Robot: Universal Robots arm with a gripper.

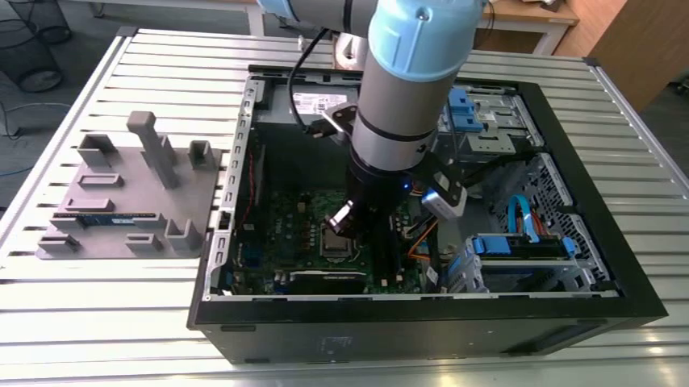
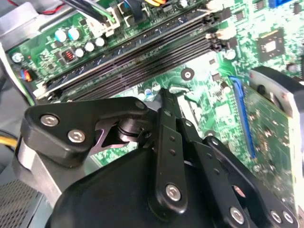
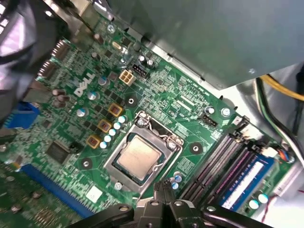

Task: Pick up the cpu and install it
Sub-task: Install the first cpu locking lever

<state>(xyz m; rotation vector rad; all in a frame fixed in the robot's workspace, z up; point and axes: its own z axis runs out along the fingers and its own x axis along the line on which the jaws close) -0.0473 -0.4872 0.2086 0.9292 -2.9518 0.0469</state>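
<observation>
Black metal fingers [image 3: 164, 190] hover beside the square silvery cpu [image 3: 138, 157] in its socket.

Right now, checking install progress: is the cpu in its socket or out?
In: the cpu lies flat inside the socket frame on the motherboard.

The cpu [image 3: 138, 157] — silvery, square, flat — sits seated in its socket frame [image 3: 142, 150].
</observation>
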